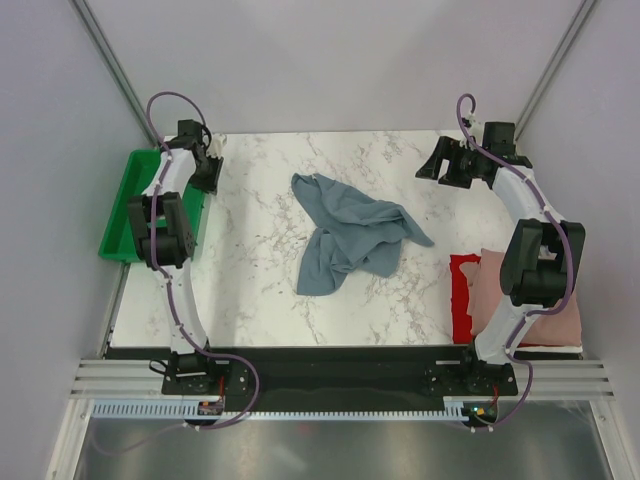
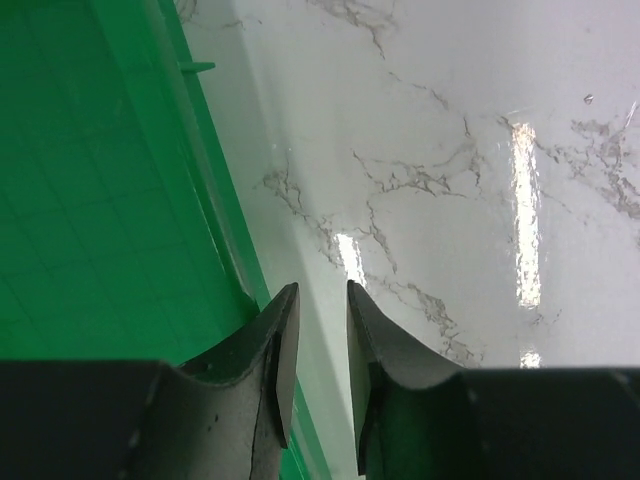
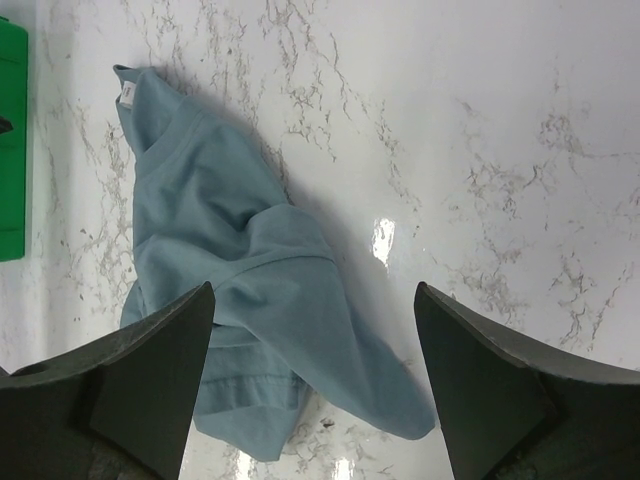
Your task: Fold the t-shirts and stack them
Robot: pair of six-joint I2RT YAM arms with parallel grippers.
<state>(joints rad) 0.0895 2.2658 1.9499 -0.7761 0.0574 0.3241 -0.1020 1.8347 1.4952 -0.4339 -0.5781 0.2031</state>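
A slate blue-grey t-shirt (image 1: 350,236) lies crumpled in the middle of the marble table; the right wrist view shows it bunched, collar at the top (image 3: 230,260). At the right front edge a dusty pink t-shirt (image 1: 488,288) lies on a bright red t-shirt (image 1: 462,300), both partly hidden by the right arm. My left gripper (image 1: 208,172) hangs at the back left beside the green tray, its jaws a narrow gap apart with nothing between them (image 2: 322,290). My right gripper (image 1: 432,165) hovers at the back right, wide open and empty (image 3: 314,290), above and apart from the blue-grey shirt.
A green plastic tray (image 1: 125,215) stands at the table's left edge; its rim (image 2: 215,180) runs right under the left fingers. Grey walls close in the back and both sides.
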